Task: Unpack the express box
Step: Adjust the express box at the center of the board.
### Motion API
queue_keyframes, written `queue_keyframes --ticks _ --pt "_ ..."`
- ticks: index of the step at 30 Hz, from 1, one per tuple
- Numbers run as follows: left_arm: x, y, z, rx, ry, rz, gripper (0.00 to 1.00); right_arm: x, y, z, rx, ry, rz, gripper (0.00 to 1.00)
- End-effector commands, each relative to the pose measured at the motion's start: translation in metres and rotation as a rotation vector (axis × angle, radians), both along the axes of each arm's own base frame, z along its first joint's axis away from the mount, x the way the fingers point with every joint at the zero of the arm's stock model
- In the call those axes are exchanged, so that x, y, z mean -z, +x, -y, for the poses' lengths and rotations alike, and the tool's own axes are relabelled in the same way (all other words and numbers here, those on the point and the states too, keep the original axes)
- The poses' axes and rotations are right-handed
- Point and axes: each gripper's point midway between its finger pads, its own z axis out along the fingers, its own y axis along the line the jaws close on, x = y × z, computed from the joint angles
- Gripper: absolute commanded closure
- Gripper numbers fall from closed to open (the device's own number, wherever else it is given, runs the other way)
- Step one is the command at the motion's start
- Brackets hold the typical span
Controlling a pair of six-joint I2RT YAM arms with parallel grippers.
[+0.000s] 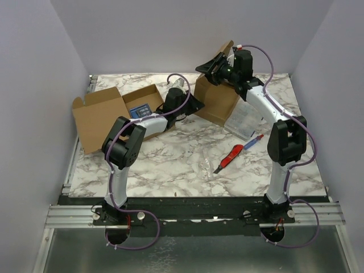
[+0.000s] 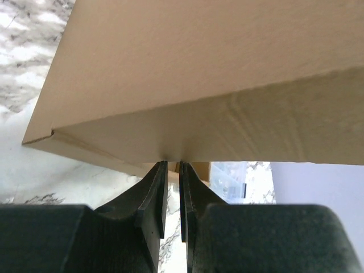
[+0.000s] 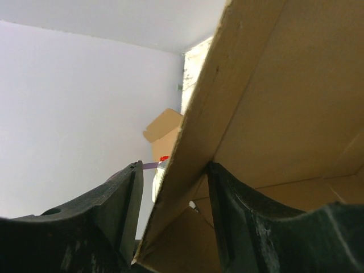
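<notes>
The express box (image 1: 216, 102) is a brown carton at the back middle of the table, tilted, with one flap raised. My right gripper (image 1: 211, 67) has that flap slanting between its fingers in the right wrist view; the gripper (image 3: 173, 165) is wide open, touching it at the right finger. My left gripper (image 1: 196, 104) is at the box's lower left edge. In the left wrist view its jaws (image 2: 173, 163) stand a thin slit apart, tips at the bottom edge of the box (image 2: 199, 74).
A second open carton (image 1: 96, 116) lies at the left with a blue item (image 1: 139, 111) inside. A red utility knife (image 1: 232, 156), a pen (image 1: 254, 140) and a clear bag of papers (image 1: 244, 122) lie right of centre. Walls enclose three sides.
</notes>
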Motion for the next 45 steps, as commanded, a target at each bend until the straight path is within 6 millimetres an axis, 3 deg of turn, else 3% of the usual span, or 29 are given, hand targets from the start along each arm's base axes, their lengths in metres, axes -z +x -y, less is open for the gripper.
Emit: queue_keyframes --ticks 1,5,9,16,22,27,34,45 --pt "0.021 -0.003 -0.006 -0.045 0.039 -0.005 0.80 0.002 -0.009 0.013 0.046 -0.073 0.021 0.43" --pt "0.035 -0.005 -0.005 -0.038 0.062 -0.016 0.80 0.006 -0.015 0.025 0.074 -0.100 0.035 0.42" --pt "0.036 -0.005 -0.002 -0.040 0.068 -0.008 0.80 0.008 -0.019 0.025 0.052 -0.103 0.034 0.42" --pt "-0.002 0.005 0.006 -0.027 0.033 0.073 0.80 -0.006 -0.013 0.012 0.000 -0.056 0.057 0.43" --pt "-0.009 0.011 0.012 -0.016 0.012 0.084 0.79 -0.010 -0.007 0.003 -0.029 -0.042 0.051 0.43" --pt "0.002 0.017 0.014 -0.027 0.022 0.075 0.79 -0.003 -0.004 0.002 -0.028 -0.044 0.038 0.42" --pt "0.034 0.017 0.013 -0.029 0.056 0.030 0.79 0.003 -0.007 0.005 -0.018 -0.050 0.032 0.43" --pt "0.016 0.033 0.021 -0.041 0.028 0.094 0.78 0.003 -0.009 0.004 -0.028 -0.049 0.024 0.43"
